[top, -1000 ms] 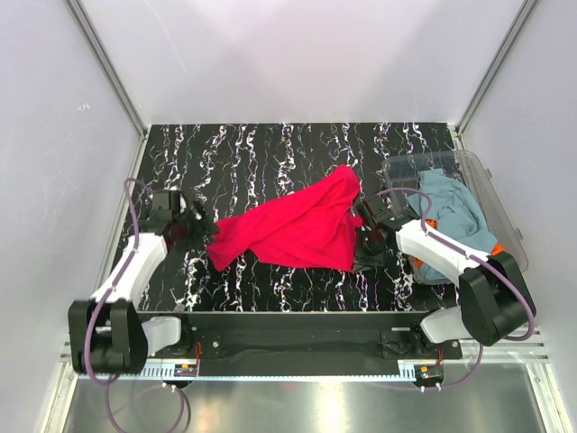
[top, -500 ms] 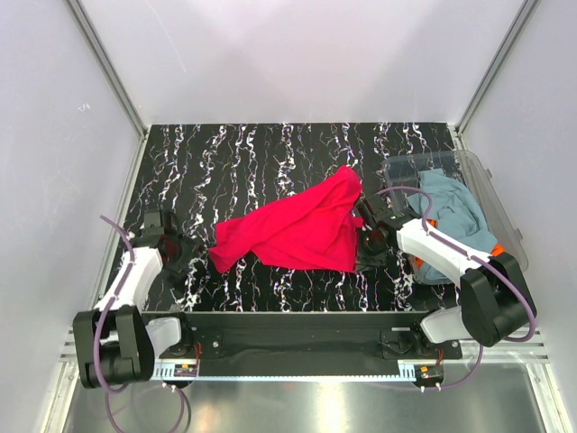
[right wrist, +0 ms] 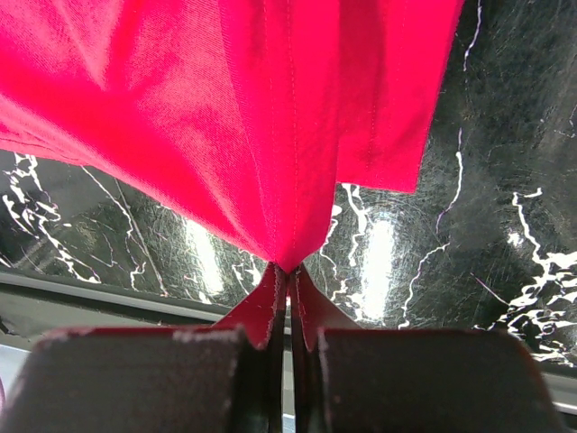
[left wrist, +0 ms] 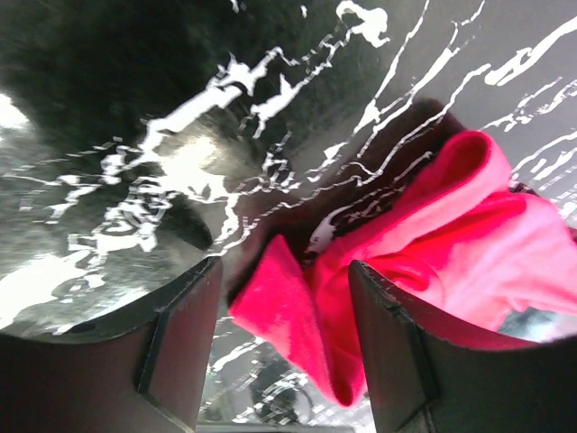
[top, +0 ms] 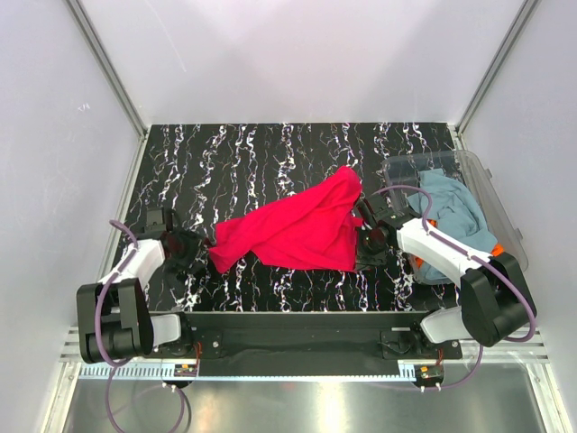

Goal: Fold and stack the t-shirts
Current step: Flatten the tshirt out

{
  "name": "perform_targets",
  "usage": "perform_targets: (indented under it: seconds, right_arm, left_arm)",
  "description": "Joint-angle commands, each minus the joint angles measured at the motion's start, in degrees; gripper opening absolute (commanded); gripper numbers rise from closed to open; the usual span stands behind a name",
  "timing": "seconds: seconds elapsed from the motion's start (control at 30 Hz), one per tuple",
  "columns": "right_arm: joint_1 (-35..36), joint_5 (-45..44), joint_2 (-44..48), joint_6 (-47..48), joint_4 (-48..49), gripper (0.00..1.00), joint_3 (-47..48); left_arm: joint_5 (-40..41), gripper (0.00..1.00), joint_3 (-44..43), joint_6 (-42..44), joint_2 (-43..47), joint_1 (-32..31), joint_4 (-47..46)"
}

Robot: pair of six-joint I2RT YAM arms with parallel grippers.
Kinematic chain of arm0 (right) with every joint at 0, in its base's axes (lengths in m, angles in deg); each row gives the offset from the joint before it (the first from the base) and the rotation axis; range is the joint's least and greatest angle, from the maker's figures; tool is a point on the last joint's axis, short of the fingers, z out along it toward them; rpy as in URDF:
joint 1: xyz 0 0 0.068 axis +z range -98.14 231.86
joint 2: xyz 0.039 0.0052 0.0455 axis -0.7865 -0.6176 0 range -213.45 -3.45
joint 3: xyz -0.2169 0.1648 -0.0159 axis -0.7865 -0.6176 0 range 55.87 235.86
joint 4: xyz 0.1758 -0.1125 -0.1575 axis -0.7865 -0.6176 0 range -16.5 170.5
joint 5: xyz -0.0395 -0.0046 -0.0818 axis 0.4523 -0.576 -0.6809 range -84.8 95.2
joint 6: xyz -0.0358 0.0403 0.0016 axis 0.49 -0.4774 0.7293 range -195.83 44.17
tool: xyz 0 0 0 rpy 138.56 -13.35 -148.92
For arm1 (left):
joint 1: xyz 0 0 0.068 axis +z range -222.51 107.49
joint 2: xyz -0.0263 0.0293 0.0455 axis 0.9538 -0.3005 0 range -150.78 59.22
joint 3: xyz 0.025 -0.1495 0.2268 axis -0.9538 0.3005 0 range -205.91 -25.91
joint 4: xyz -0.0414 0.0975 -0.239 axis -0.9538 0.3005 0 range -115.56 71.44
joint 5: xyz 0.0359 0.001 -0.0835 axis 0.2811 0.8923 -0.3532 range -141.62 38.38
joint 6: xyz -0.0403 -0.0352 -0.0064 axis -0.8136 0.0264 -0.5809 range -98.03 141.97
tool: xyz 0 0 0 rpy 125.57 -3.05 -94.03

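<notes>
On the bench [top: 270,153] lies one red t-shirt [top: 293,225], unfolded: we judge the spreading step is in hand. We find the right end effector [right wrist: 288,271] clenched on its edge; the left end effector [left wrist: 284,271], released, straddles a corner and should close next. One grey-blue t-shirt [top: 451,212] and one orange t-shirt [top: 494,249] sit in one tub [top: 491,185].

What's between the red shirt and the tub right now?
Only the right gripper, jaws shut on the edge of the red shirt; top view shows it.
</notes>
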Motion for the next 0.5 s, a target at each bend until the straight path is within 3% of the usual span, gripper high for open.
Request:
perform_targets:
  seconds: [0.0,0.27,0.47]
  right_arm:
    - [-0.4,0.8,1.2,1.2,-0.1,0.0,1.3]
    - [-0.4,1.1,1.6,1.2,0.1,0.0,1.1]
    - [-0.3,1.3,1.7,0.9,0.1,0.0,1.2]
  left_arm:
    - [-5.6,0.62,1.0,-4.0,-1.2,0.3,-3.1]
    - [-7.9,0.65,2.6,-11.8,-3.1,0.2,-0.7]
    - [-5.5,0.57,2.4,-14.7,-3.4,0.3,-0.5]
